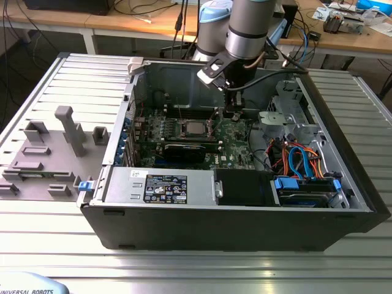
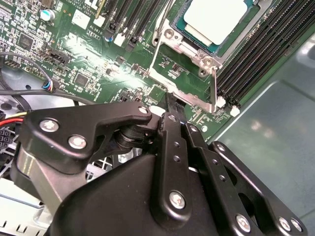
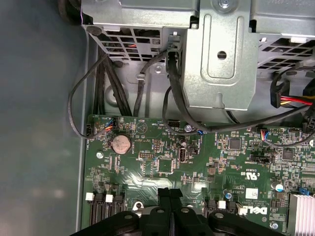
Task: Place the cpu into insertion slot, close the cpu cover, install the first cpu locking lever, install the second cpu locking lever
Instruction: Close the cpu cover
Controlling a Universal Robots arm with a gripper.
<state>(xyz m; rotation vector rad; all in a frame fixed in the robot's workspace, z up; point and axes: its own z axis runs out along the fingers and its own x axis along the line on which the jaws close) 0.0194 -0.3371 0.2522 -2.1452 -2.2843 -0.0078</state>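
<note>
The cpu [image 1: 195, 127], a square chip with a silver-grey top, lies in the insertion slot [image 1: 195, 135] on the green motherboard. In the second wrist view the cpu [image 2: 214, 19] sits beside the silvery cpu cover [image 2: 173, 38], which stands open. A thin wire lever [image 2: 158, 34] runs along the socket's side. My gripper [image 1: 234, 113] hangs just off the socket on the exterior view's right. Its black fingers [image 3: 164, 196] are pressed together, shut, with nothing visible between them. In the second wrist view my gripper [image 2: 170, 104] has its tip close to the socket's metal frame edge [image 2: 212, 93].
The open computer case [image 1: 343, 214] walls in the board. A black graphics card [image 1: 184, 150] lies in front of the socket. Long black memory slots [image 2: 266, 49] run beside it. Drive cages and coloured cables [image 1: 294, 159] crowd the exterior view's right. Grey fixtures [image 1: 70, 131] stand on the table.
</note>
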